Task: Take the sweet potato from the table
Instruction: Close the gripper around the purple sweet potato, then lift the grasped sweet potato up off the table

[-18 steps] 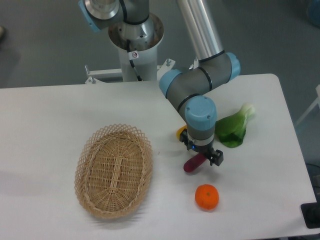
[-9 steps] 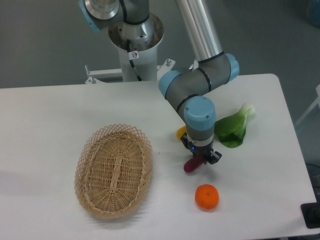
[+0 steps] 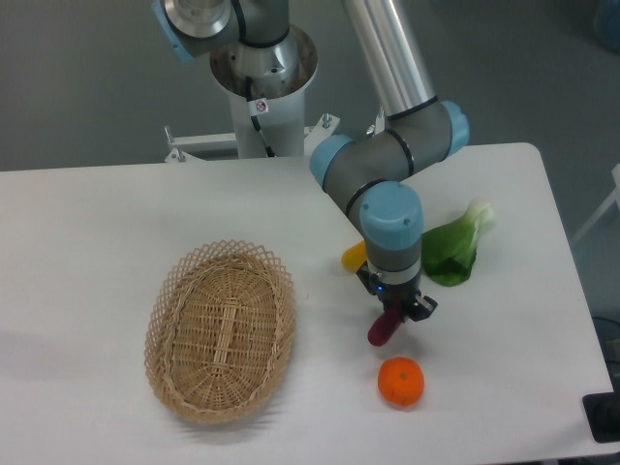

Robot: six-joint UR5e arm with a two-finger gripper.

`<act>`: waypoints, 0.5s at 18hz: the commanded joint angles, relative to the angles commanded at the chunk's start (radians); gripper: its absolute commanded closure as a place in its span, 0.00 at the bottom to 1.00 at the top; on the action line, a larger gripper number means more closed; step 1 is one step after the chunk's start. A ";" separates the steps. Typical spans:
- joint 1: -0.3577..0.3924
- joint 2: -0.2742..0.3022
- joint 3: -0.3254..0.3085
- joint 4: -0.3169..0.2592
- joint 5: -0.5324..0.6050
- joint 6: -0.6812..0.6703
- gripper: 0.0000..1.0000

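Observation:
The sweet potato [image 3: 381, 330] is a small dark reddish-purple tuber. It hangs tilted from my gripper [image 3: 395, 312], which is shut on its upper end, over the white table [image 3: 87, 232] right of centre. Its lower end points down and left, close to the tabletop; I cannot tell whether it touches. The gripper's fingers are visible below the wrist.
A round orange [image 3: 401, 381] lies just below the gripper. A yellow fruit [image 3: 354, 256] peeks out behind the wrist. A green bok choy [image 3: 453, 249] lies to the right. A wicker basket [image 3: 221, 328] sits to the left.
The gripper closed on the sweet potato and shifted slightly right and down, taking the tuber with it; the tuber now hangs steeper.

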State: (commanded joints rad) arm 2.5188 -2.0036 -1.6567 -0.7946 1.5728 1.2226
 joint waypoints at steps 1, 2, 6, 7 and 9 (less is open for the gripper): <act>0.003 0.029 -0.002 -0.006 -0.038 0.000 0.77; 0.003 0.057 -0.006 -0.017 -0.069 -0.002 0.77; 0.002 0.140 0.001 -0.051 -0.174 -0.092 0.77; 0.002 0.152 0.003 -0.049 -0.189 -0.127 0.77; -0.005 0.181 0.014 -0.049 -0.206 -0.185 0.77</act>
State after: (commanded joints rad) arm 2.5142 -1.8225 -1.6430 -0.8437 1.3669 1.0373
